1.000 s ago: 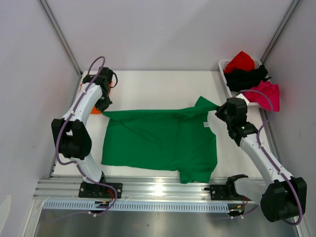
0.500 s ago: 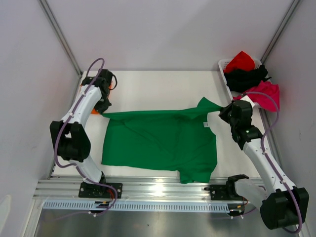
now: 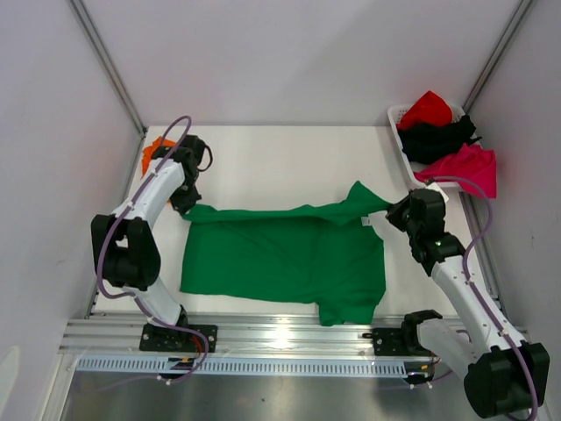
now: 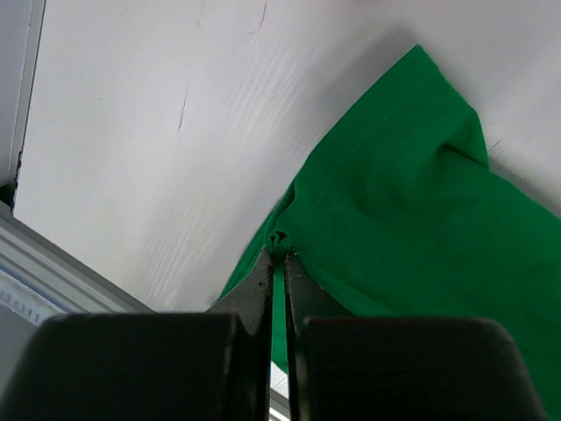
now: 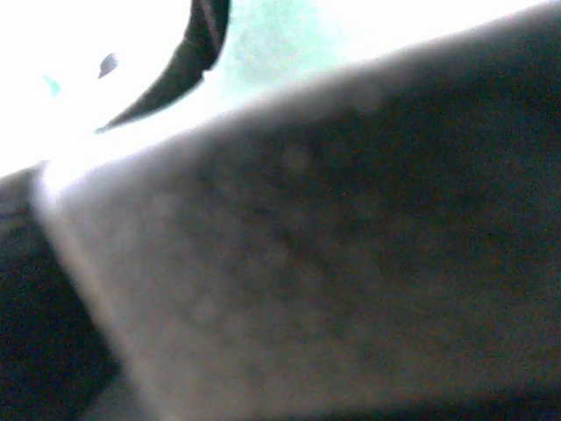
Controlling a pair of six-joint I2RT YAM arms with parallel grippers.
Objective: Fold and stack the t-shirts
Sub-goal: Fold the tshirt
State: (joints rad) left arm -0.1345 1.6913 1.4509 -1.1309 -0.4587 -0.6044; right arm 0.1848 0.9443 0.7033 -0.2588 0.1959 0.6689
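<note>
Two ends of the bright green cloth t-shirt point(image 3: 280, 259) are pinched: left pincer point(image 4: 278, 254) one, right pincer point(image 3: 391, 209) the other.

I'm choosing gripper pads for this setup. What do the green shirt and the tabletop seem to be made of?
The green shirt: soft matte cloth, probably cotton knit; it wrinkles and drapes. The tabletop: hard white board, perhaps painted wood or laminate, faint sheen; the left wrist view shows fine streaks and a thin crack.
</note>
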